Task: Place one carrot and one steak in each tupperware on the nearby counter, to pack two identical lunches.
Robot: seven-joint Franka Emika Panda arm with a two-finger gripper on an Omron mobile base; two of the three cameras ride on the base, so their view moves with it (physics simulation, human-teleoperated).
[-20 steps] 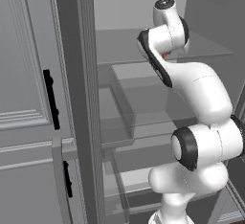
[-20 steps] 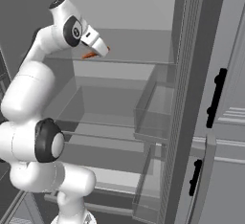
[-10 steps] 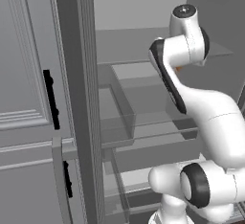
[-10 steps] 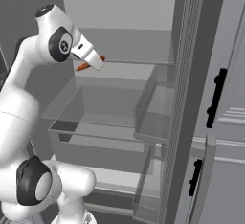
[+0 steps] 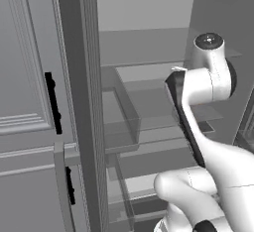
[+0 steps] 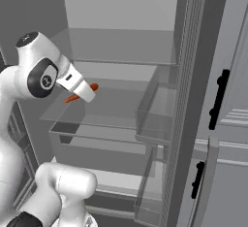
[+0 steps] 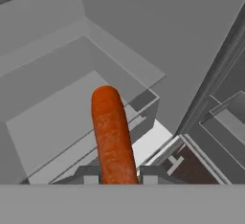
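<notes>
My gripper (image 6: pixel 86 93) is shut on a bright-orange carrot (image 6: pixel 80 94) and holds it in the air in front of the open fridge's upper glass shelf (image 6: pixel 111 105). In the hand view the carrot (image 7: pixel 112 137) stands up between the two dark fingertips (image 7: pixel 91 173), its rounded end pointing away from the hand, with the shelves far beneath it. My white arm (image 5: pixel 203 85) rises in front of the fridge interior in the left base view. The steak, the tupperware and the counter are out of view.
Glass shelves and a clear drawer (image 6: pixel 97 143) fill the fridge. A clear bin (image 6: pixel 156 124) hangs at the shelf's right end. The fridge's grey side wall (image 6: pixel 186 75) and a panelled door with black handles (image 6: pixel 219 100) stand to the right, another handle (image 5: pixel 52 102) to the left.
The arm has swung, carrying the held carrot lower and slightly left in the right base view, out from near the top shelf. The grip on the carrot is unchanged.
</notes>
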